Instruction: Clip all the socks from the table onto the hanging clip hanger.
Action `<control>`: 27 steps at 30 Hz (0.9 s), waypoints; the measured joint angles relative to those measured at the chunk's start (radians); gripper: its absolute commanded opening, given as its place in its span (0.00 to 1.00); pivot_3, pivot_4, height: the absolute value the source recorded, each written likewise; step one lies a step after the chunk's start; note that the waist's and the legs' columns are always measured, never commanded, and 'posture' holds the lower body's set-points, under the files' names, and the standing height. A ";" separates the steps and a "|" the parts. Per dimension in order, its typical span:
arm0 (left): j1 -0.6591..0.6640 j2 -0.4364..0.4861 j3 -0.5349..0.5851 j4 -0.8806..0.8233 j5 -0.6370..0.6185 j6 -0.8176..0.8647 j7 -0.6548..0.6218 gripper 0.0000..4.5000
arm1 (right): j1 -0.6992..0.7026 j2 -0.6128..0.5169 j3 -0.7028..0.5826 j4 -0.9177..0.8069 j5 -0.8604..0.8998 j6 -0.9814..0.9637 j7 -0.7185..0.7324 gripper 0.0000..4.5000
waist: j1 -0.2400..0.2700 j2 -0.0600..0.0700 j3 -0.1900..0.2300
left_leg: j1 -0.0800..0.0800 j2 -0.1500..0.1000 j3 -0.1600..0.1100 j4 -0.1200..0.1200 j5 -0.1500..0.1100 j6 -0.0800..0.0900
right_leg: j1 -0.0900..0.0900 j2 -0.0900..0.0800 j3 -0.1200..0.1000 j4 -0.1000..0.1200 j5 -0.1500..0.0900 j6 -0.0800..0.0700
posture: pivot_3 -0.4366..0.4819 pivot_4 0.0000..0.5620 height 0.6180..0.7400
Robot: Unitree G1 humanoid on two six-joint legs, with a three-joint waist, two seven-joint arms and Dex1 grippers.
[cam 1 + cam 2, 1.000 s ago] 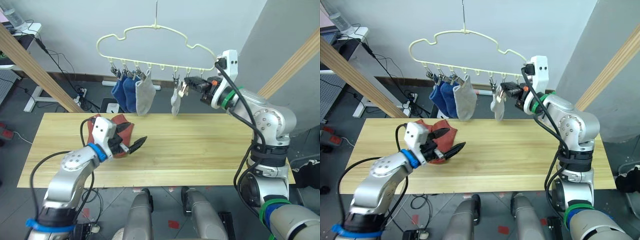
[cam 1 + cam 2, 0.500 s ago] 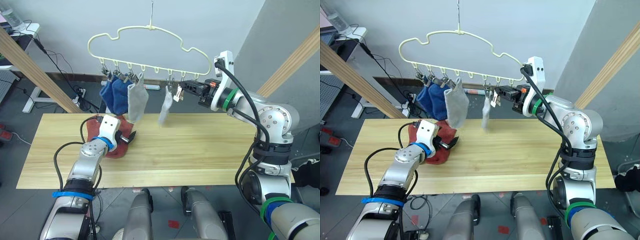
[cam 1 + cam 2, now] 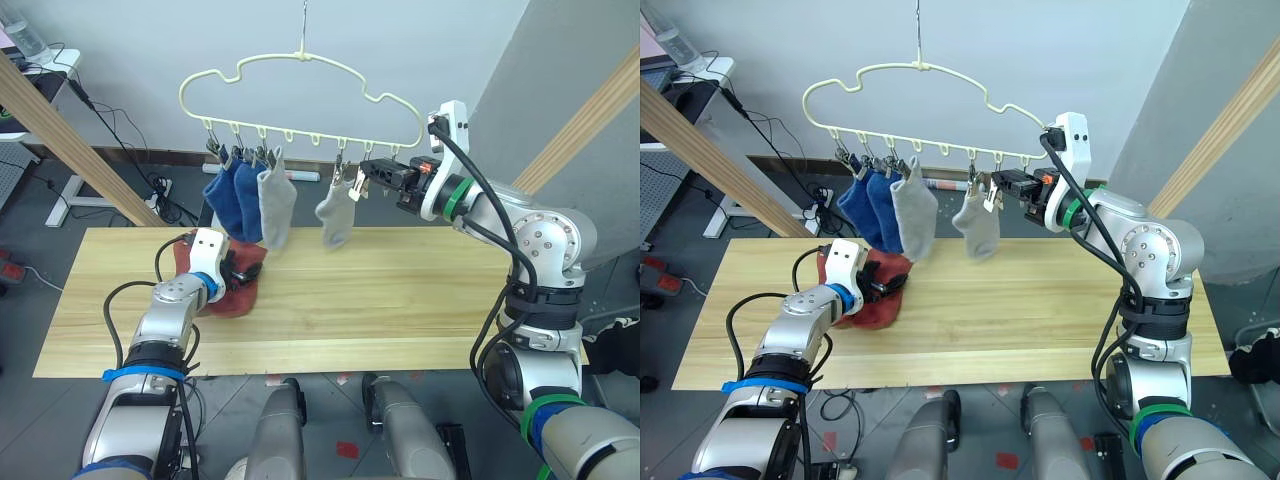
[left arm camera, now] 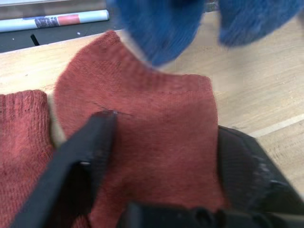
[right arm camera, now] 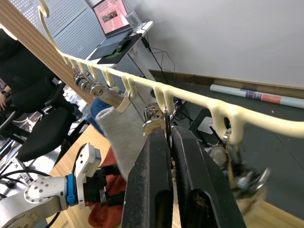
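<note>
The cream clip hanger (image 3: pixel 300 62) hangs above the table's (image 3: pixel 420 300) far edge. Two blue socks (image 3: pixel 230 195) and a light grey sock (image 3: pixel 274 205) hang from its left clips, and a second grey sock (image 3: pixel 335 215) hangs near the middle. My right gripper (image 3: pixel 366 172) is up at the bottom bar, shut on a metal clip (image 5: pixel 153 118) beside that second grey sock. Two rust-red socks (image 3: pixel 226 292) lie on the table at the left. My left gripper (image 3: pixel 243 272) is down on one red sock (image 4: pixel 161 137), open, with a finger (image 4: pixel 90 142) on each side of it.
Thick slanted wooden poles stand at the left (image 3: pixel 70 140) and the right (image 3: pixel 590 115). Cables and a power strip (image 3: pixel 160 185) lie on the floor behind the table. A person in dark clothes (image 5: pixel 23 90) sits on a chair beyond the hanger.
My left gripper has moved back over the red socks and come down on one. The hanger shifted left, then back slightly. The second grey sock still swings.
</note>
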 measured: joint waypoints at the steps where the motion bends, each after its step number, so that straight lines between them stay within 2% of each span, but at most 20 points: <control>1: 0.008 -0.001 0.001 -0.013 -0.002 0.004 -0.003 0.51 | -0.001 0.000 0.000 0.003 0.000 -0.001 0.000 0.00 | 0.000 0.000 0.000 | 0.000 0.000 0.000 0.000 0.000 0.000 | 0.000 0.000 0.000 0.000 0.000 0.000 | 0.44 0.61 1.00; 5: 0.040 -0.005 0.004 -0.063 -0.007 0.029 -0.021 0.26 | -0.004 0.001 0.001 0.016 0.000 -0.013 0.000 0.00 | 0.001 0.000 0.000 | 0.001 0.000 0.000 0.000 0.000 0.000 | 0.001 0.000 0.000 0.000 0.000 0.000 | 0.45 0.62 1.00; 10: 0.081 -0.012 0.001 -0.138 -0.012 0.054 -0.045 0.00 | -0.004 0.003 0.002 0.027 0.000 -0.026 0.000 0.00 | 0.001 0.000 0.000 | 0.001 0.000 0.000 0.000 0.000 0.000 | 0.001 0.000 0.000 0.000 0.000 0.000 | 0.46 0.63 1.00; 16: 0.131 -0.037 -0.005 -0.258 -0.051 0.131 -0.089 0.00 | -0.005 0.003 0.010 0.042 -0.001 -0.044 0.000 0.00 | 0.001 0.000 0.000 | 0.000 0.000 0.000 0.000 0.000 0.000 | 0.000 0.000 0.000 -0.001 0.000 0.000 | 0.45 0.64 1.00; 21: 0.199 -0.065 -0.003 -0.535 -0.189 0.174 -0.191 0.00 | -0.007 0.001 0.006 0.051 0.004 -0.040 0.000 0.00 | 0.001 0.000 0.000 | -0.001 0.000 -0.001 -0.001 0.000 0.000 | 0.000 0.000 -0.001 -0.002 0.000 0.000 | 0.45 0.64 1.00; 24: 0.216 -0.054 -0.003 -0.693 -0.241 0.093 -0.270 0.00 | -0.021 0.008 -0.026 0.070 0.037 -0.008 -0.017 0.00 | 0.001 0.000 0.000 | 0.000 0.000 -0.001 -0.001 0.000 0.000 | 0.000 0.000 0.000 -0.002 0.000 0.000 | 0.45 0.63 1.00; 27: 0.227 -0.048 -0.005 -0.758 -0.242 -0.034 -0.323 0.00 | -0.045 0.034 -0.097 0.098 0.081 0.052 -0.065 0.00 | 0.001 0.000 0.000 | 0.000 0.000 0.000 -0.001 0.000 0.000 | 0.001 0.000 0.000 -0.001 0.000 0.000 | 0.45 0.63 1.00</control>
